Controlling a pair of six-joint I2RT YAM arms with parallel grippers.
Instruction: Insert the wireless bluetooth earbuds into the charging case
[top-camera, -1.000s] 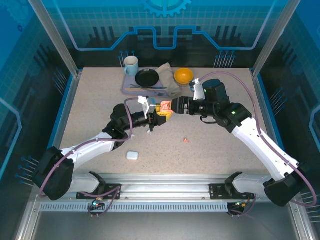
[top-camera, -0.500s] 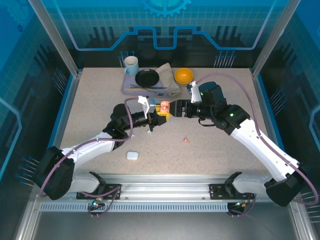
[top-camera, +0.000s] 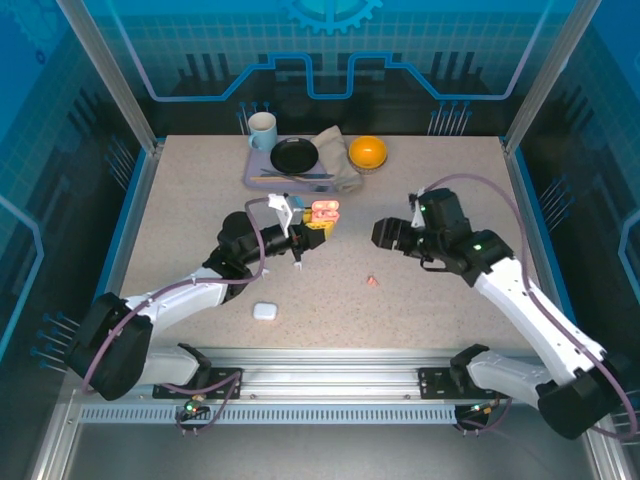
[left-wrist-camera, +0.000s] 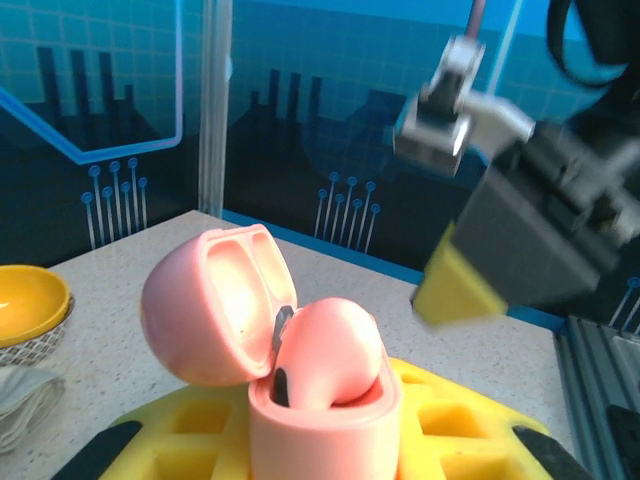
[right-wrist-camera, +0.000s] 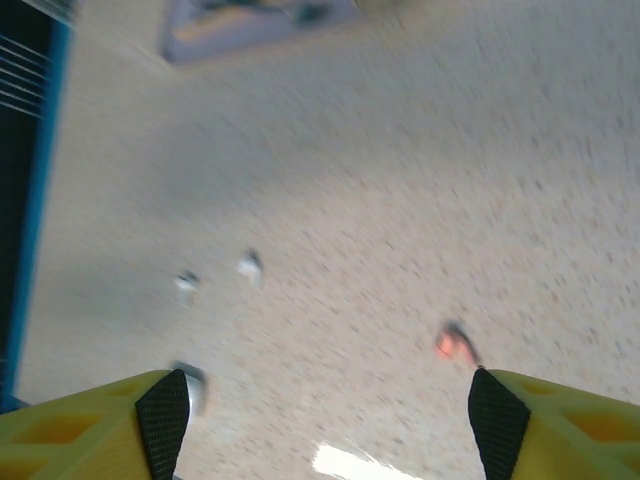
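- pink earbud (top-camera: 372, 281) lies loose on the table (top-camera: 450, 180), frame centre; another earbud (left-wrist-camera: 330, 350) sits in the open pink charging case (left-wrist-camera: 320, 430).
- left gripper (top-camera: 320, 226) clamps the case.
- right gripper (top-camera: 384, 234): jaws apart, empty.

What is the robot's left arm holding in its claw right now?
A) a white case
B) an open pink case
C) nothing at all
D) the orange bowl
B: the left gripper is clamped on a pink case that stands flipped open, as the left wrist view shows close up.
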